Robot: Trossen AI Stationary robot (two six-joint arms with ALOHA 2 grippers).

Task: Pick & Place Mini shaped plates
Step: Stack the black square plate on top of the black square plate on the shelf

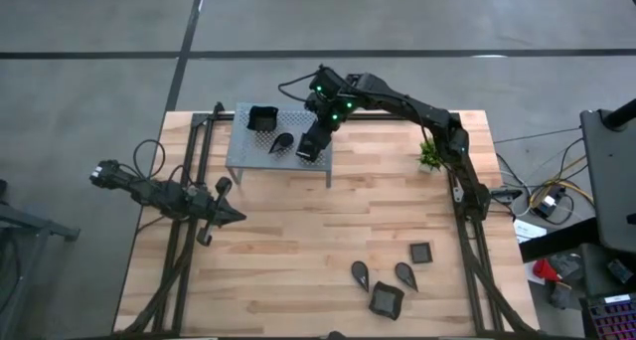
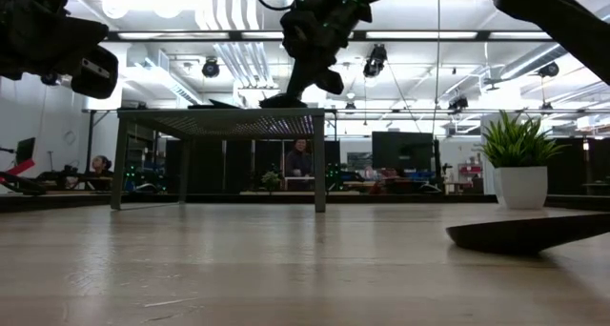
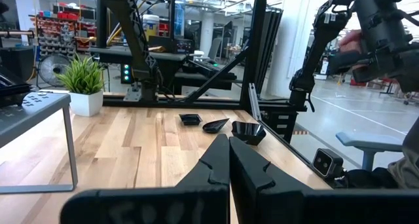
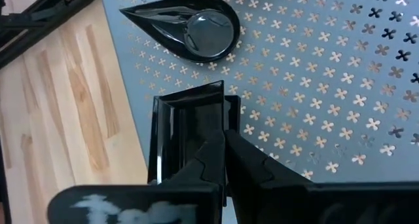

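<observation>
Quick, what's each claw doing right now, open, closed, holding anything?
Left claw: closed, empty, above the table.
Right claw: closed on a square plate, over the perforated stand.

Surface finishes, as I saw them.
Plates (image 4: 196, 34) were glossy black; stand (image 4: 340, 86) matt grey perforated metal; table (image 1: 298, 241) pale wood.

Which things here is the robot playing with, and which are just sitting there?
Part of the job:
- square plate in the right gripper, on the stand
- teardrop plate and another dish on the stand
- four plates on the table

Just there:
- grey stand
- plant
- left gripper, waiting
</observation>
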